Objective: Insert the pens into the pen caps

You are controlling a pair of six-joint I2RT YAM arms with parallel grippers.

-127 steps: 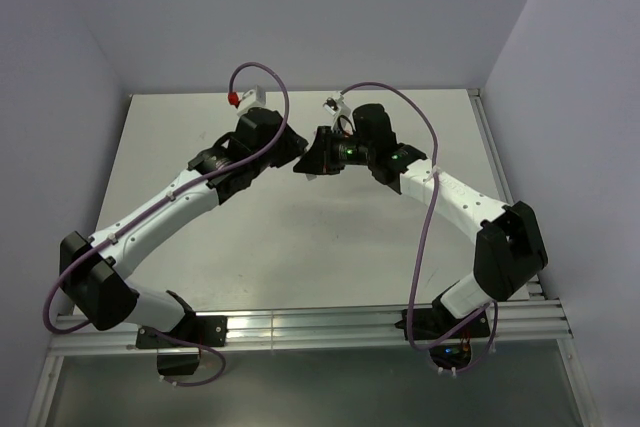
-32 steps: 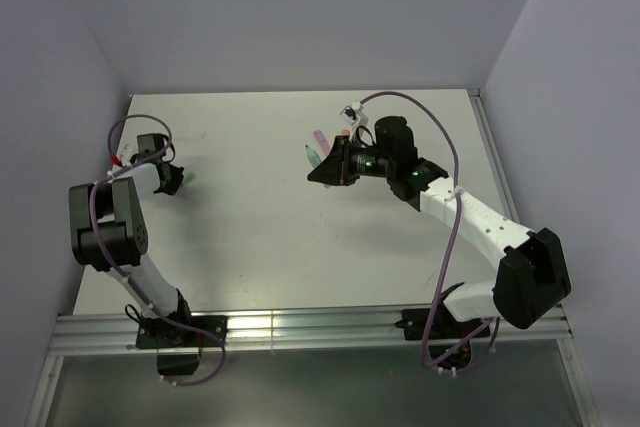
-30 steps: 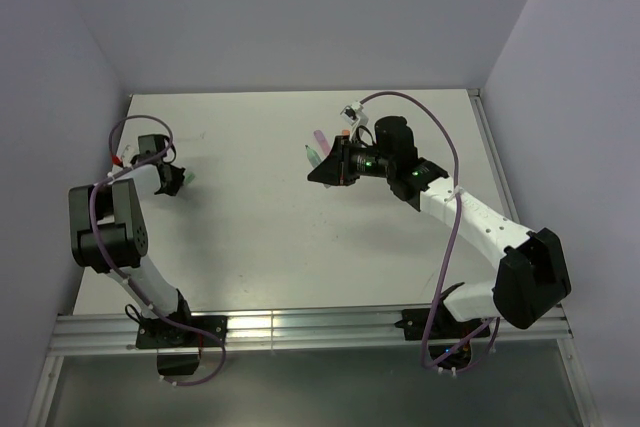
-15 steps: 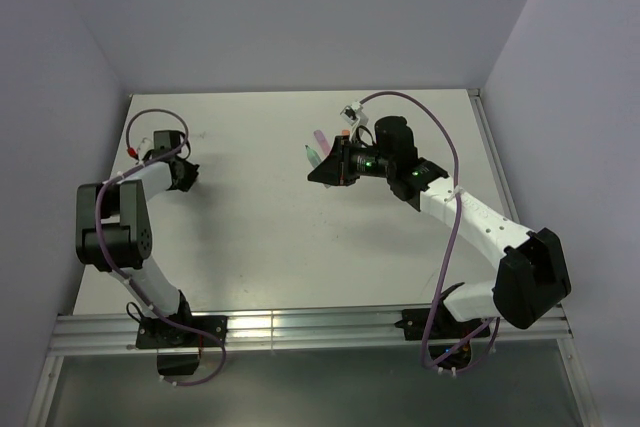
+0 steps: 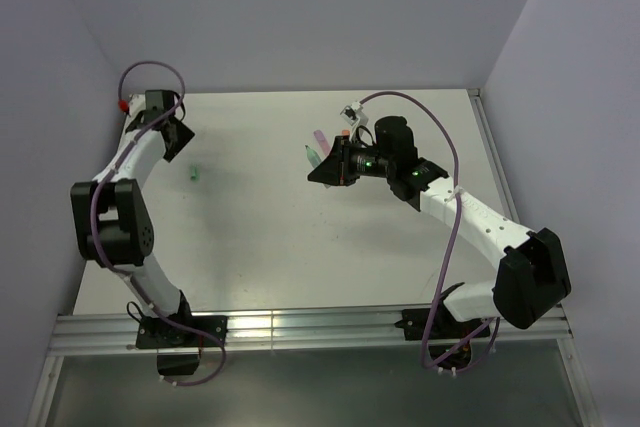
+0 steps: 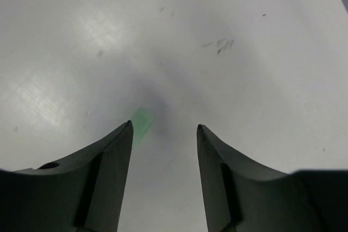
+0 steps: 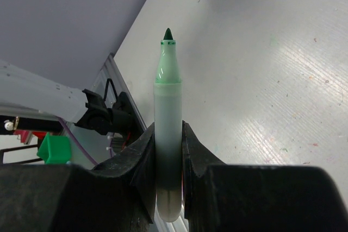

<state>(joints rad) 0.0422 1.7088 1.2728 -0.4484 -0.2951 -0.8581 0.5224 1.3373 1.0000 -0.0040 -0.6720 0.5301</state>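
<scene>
Capping of the green pen (image 7: 167, 69) looks to be the step in hand, and by my reading it is at the stage of picking up the cap. The 2 pieces are well apart: the pen sits near the middle of the far half of the surface (image 5: 260, 237), while the green cap (image 5: 194, 173) lies loose on the surface near the left side.

The left end effector (image 6: 164, 129) has its jaws parted with nothing between them. From its wrist camera the cap shows only as a green sliver past the tip of 1 finger; whether it touches that finger I cannot tell. The right end effector (image 7: 167, 127) is clamped on the barrel of the pen, which sticks out beyond the fingertips with its bare tip leading.

Next, I judge, the left end effector must centre its open jaws over the cap and close on it. The cap's open end then has to face the pen tip before the 2 arms meet. The cap is tiny, so the alignment has to be close.

The left arm is folded at the elbow and reaches along the left edge toward the far corner, fingers aimed down at the surface. The right arm stretches from its base in toward the centre, wrist turned leftward.
</scene>
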